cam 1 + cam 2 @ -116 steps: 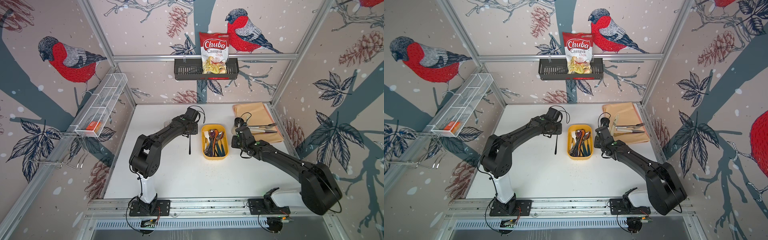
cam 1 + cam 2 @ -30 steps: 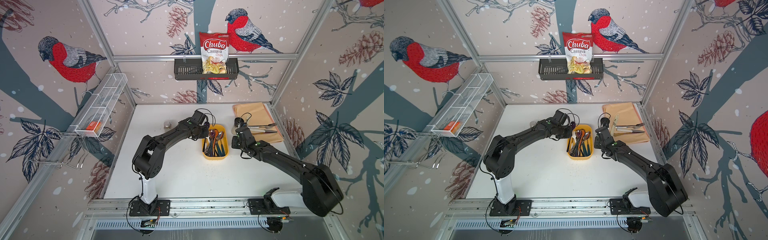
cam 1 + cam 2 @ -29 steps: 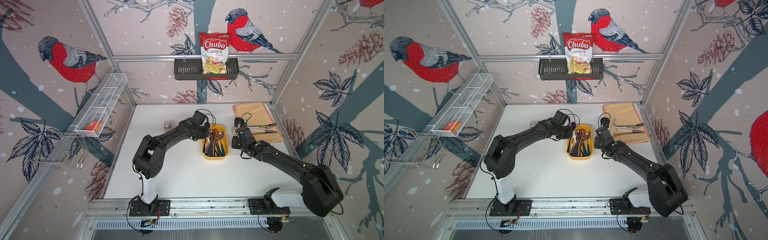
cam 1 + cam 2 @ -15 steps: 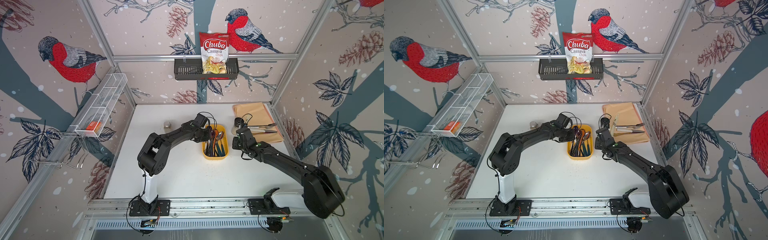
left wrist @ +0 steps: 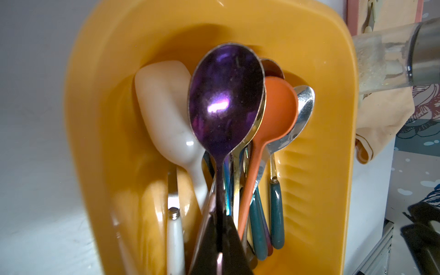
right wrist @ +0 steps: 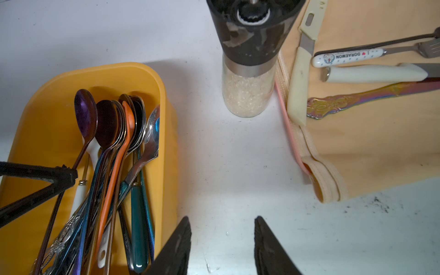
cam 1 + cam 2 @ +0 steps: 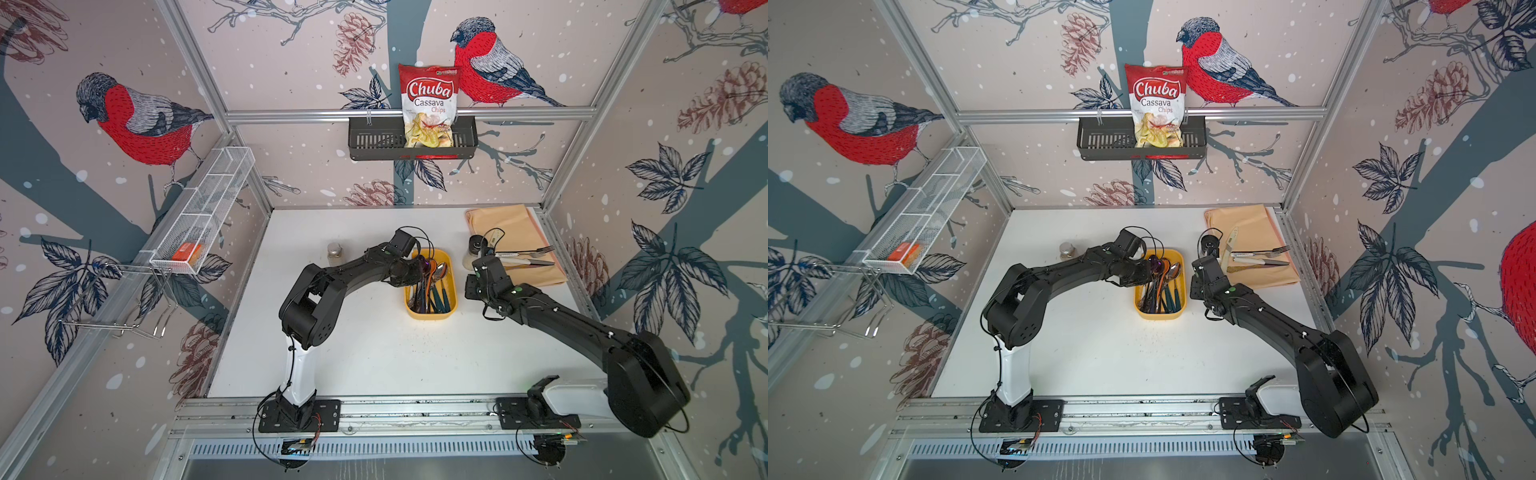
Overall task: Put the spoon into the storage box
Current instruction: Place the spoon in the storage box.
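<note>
Your left fingers (image 5: 220, 252) pinch the shiny purple spoon (image 5: 226, 95) over the smooth yellow storage box (image 7: 430, 313), above the other spoons; your right fingers (image 6: 222, 247) stand apart over bare white bench (image 6: 226, 171) beside the box's rounded wall.

White tabletop (image 7: 374, 353), scuffed with dark specks near the cloth's front corner. Directly on it: yellow storage box (image 7: 430, 313) around mid-table, full of spoons; glass jar (image 7: 333, 254) with metal lid toward the left edge, back half; grinder (image 6: 247, 71) with black top and pale grains, between box and cloth, touching neither. Peach cloth (image 7: 511, 224) fills the back right corner, cutlery lying on it.
</note>
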### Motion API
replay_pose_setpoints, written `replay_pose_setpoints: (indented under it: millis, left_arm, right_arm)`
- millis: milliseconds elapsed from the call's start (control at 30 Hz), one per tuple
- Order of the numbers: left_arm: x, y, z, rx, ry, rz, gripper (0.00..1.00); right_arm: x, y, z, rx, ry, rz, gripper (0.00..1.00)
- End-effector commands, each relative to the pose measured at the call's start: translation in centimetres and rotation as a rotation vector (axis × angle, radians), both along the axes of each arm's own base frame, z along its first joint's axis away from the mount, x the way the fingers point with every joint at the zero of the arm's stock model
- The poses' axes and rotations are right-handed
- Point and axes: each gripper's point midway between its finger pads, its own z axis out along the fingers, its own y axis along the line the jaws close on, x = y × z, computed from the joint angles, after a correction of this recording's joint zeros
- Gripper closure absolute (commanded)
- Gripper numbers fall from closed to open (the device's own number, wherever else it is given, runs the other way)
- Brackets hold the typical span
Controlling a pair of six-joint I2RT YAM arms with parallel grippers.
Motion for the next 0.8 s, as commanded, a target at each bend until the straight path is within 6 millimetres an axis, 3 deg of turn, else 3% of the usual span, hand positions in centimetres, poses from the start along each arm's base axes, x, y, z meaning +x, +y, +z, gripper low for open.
replay_pose_setpoints:
  millis: [0, 100, 200, 400, 567, 700, 767]
  left_arm:
    - [0.2, -0.5, 1.2, -0.026, -0.043, -0.011, 0.78]
    - [0.3, -0.6, 1.4, -0.031, -0.053, -0.017, 0.69]
    - [0.3, -0.7, 1.8, -0.038, -0.068, -0.026, 0.69]
    - [1.4, 0.0, 6.6, -0.041, -0.263, -0.043, 0.68]
    - [1.9, 3.7, 10.9, 0.092, -0.512, -0.016, 0.6]
    - [1.3, 8.4, 13.6, 0.196, -0.711, 0.074, 0.43]
    - [0.8, 10.9, 14.7, 0.246, -0.799, 0.145, 0.34]
  right_arm:
    - [0.3, -0.2, 0.3, -0.009, -0.013, -0.007, 0.55]
    - [0.4, -0.2, 0.3, -0.013, -0.014, -0.008, 0.55]
    - [0.6, -0.4, 0.6, -0.019, -0.02, -0.008, 0.55]
    - [1.5, -1.6, 1.6, -0.039, -0.048, -0.028, 0.55]
    - [2.4, -4.0, 2.8, -0.075, -0.09, -0.086, 0.54]
    - [3.2, -7.1, 4.4, -0.111, -0.18, -0.157, 0.52]
    - [3.6, -8.6, 5.1, -0.114, -0.228, -0.187, 0.43]
